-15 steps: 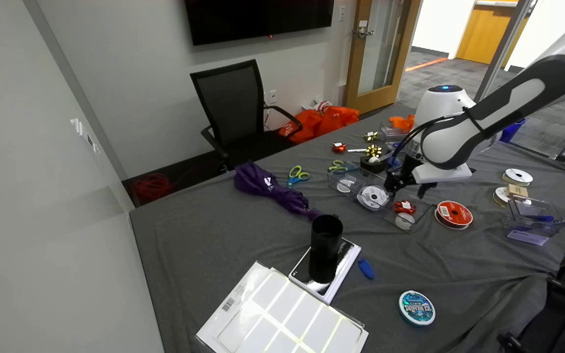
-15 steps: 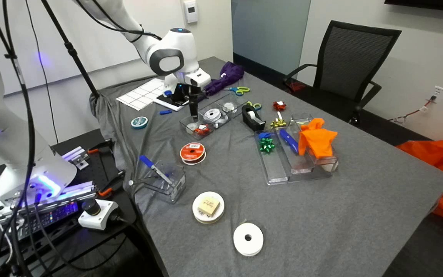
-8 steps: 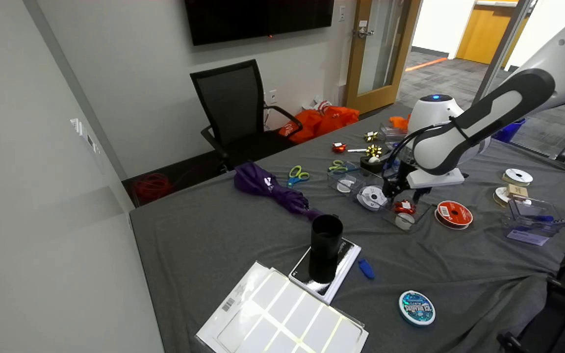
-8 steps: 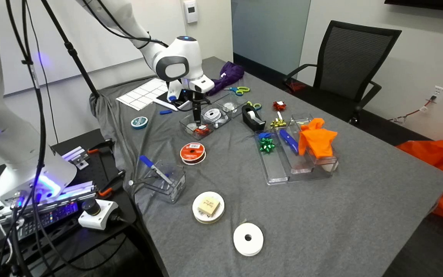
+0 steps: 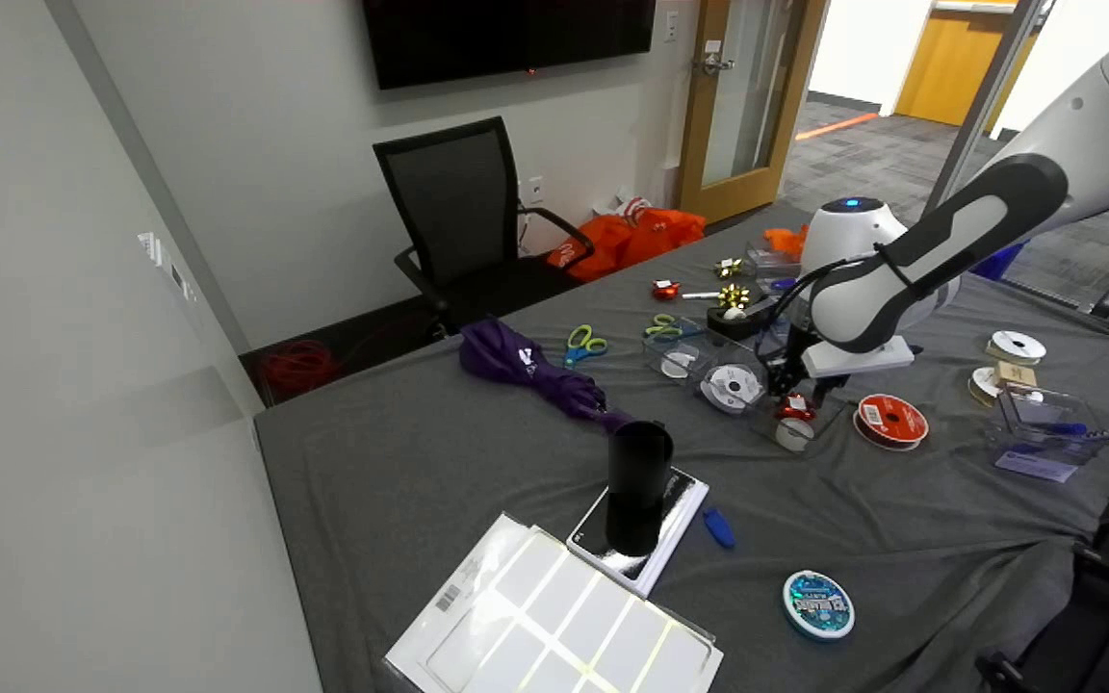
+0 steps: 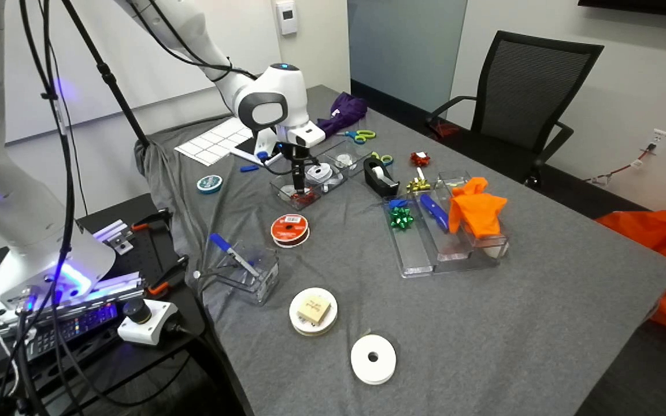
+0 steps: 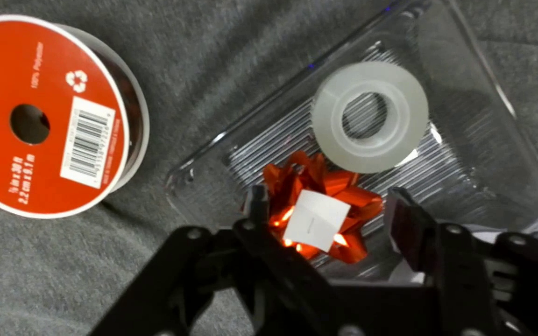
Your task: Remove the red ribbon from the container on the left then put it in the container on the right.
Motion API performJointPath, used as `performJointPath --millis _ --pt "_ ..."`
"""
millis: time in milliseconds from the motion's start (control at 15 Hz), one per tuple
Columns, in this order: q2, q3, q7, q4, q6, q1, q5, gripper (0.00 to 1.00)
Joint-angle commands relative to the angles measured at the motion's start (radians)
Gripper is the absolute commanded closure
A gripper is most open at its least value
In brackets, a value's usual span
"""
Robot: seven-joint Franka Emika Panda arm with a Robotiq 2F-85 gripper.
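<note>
Bow (image 7: pixel 355 203): red foil, glossy, looped, a flat white square (image 7: pixel 316 221) on top. It lies in a clear plastic bin (image 7: pixel 442 172) with rounded corners and a ribbed floor.

Gripper (image 7: pixel 330 211): black; I see its fingers partly closed, one to each side of the bow. One has a narrow gap to the foil; whether the other touches, I cannot tell.

Roll of tape (image 7: pixel 327 116): translucent ring, in the same bin, its edge meeting the bow in my wrist view. With the bin's walls, it crowds the bow.

Ribbon spool (image 7: pixel 49 154): round, orange-red label, barcode, pale rims; outside the bin, just beside it, on grey cloth (image 7: pixel 194 56).

White spool (image 5: pixel 720 397): disc-shaped, in the bin adjoining the bow's, in an exterior view.

Clear box (image 6: pixel 261 289): a blue-capped marker (image 6: pixel 236 256) leaning in it, in an exterior view.

Divided tray (image 6: pixel 409 249): clear plastic, a green foil bow (image 6: pixel 400 218) inside, limp orange fabric (image 6: pixel 477 211) draped over one part.

Tape dispenser (image 6: pixel 376 180): black, between tray and bins.
</note>
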Motion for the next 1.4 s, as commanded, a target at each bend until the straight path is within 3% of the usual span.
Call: performJointPath --millis 0,200,267,400,600,800,1333 --pt "0.019 -0.037 -0.011 0.003 0.012 0.022 -0.02 0.32" --pt "0.034 -0.049 -0.007 0.01 0.022 0.025 -0.024 0.3" --pt "0.043 -0.052 -0.004 0.017 0.021 0.027 -0.025 0.55" --pt "0.064 -0.062 0.005 0.032 0.016 0.034 -0.027 0.6" --pt "0.09 -0.072 0.012 0.052 0.018 0.042 -0.025 0.83" --pt "0.076 -0.075 0.007 0.051 0.013 0.041 -0.02 0.98" --pt "-0.098 -0.006 -0.07 -0.045 -0.009 0.008 0.03 0.99"
